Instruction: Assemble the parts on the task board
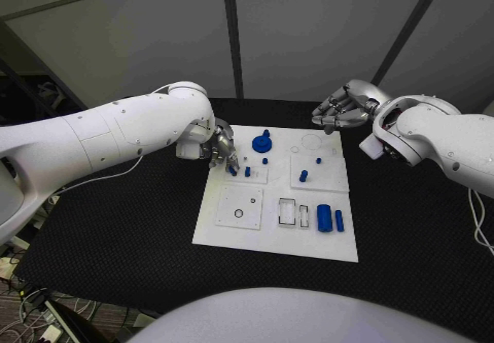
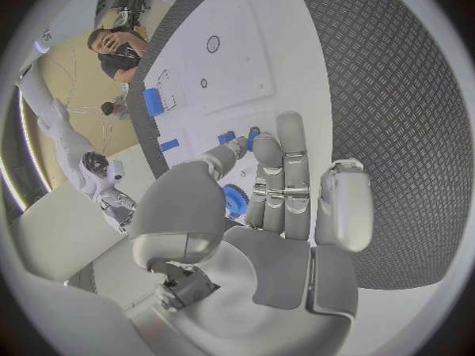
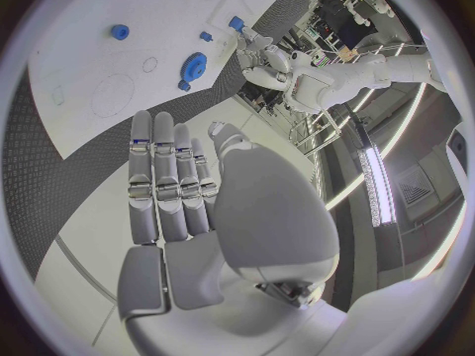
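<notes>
The white task board (image 1: 276,232) lies mid-table. At its far end stands a blue gear (image 1: 263,143), also seen past my fingers in the left wrist view (image 2: 236,199) and in the right wrist view (image 3: 193,63). Small blue pegs (image 1: 248,171) (image 1: 305,175) stand in the middle plates. Two blue cylinders (image 1: 324,218) lie near the board's right side. My left hand (image 1: 216,148) hovers at the board's far left edge, fingers closed, tips gripping a small blue peg (image 1: 233,170). My right hand (image 1: 343,111) hangs beyond the far right corner, fingers straight and empty.
A near-left plate with round holes (image 1: 240,208) and a slotted plate (image 1: 293,213) sit on the board. Black table mat (image 1: 123,236) surrounds it on all sides. A cable (image 1: 479,214) runs along the right edge.
</notes>
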You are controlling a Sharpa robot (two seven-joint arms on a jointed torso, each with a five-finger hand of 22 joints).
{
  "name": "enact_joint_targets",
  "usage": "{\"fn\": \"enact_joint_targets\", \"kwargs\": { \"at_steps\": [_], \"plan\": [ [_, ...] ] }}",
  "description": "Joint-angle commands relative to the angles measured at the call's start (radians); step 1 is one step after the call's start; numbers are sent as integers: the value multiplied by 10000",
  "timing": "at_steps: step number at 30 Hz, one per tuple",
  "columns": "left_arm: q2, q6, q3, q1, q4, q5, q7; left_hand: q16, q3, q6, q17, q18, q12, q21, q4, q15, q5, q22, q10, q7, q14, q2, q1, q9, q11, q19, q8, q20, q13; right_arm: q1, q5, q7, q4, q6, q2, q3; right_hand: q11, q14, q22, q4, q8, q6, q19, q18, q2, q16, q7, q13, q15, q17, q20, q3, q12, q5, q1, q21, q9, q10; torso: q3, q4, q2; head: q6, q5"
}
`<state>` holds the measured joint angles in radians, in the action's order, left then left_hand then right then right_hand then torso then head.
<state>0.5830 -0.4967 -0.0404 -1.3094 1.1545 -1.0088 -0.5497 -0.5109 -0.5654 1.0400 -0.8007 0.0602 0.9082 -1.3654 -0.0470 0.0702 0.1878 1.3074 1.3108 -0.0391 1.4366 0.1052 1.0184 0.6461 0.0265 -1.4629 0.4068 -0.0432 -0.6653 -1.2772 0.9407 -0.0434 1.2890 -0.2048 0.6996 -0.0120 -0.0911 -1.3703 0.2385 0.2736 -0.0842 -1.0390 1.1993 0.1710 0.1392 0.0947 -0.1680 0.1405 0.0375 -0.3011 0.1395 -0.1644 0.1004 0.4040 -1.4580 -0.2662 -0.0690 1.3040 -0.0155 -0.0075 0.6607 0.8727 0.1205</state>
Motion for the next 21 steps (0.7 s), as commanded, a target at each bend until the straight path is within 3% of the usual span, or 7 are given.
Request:
{"fn": "enact_joint_targets", "kwargs": {
  "at_steps": [1,21],
  "plan": [
    [-18,51,-3,-10,-32,-111,-106,9,37,42,-9,-193,40,-31,-4,46,-48,2089,-50,3,25,-29,-93,-7,28,-306,26,51,-3,-19,-28,82,13,26,-3,-4,-6,78,-12,33,-37,68,18,106,-50,-44,-18,12,-5,-15,17,-34,24,47,55,62,-7,-50,3,1,-1,-1,1],
    [-5,-163,-50,-9,-26,-148,-116,5,69,56,-12,-196,57,-46,9,49,-76,2093,-47,18,25,-60,-83,-28,38,-313,22,53,-30,-19,-28,75,15,44,1,-4,-6,78,-12,33,-37,68,18,106,-50,-44,-18,12,-5,-15,17,-34,24,47,55,62,-7,-50,1,5,-3,-1,9]
  ]
}}
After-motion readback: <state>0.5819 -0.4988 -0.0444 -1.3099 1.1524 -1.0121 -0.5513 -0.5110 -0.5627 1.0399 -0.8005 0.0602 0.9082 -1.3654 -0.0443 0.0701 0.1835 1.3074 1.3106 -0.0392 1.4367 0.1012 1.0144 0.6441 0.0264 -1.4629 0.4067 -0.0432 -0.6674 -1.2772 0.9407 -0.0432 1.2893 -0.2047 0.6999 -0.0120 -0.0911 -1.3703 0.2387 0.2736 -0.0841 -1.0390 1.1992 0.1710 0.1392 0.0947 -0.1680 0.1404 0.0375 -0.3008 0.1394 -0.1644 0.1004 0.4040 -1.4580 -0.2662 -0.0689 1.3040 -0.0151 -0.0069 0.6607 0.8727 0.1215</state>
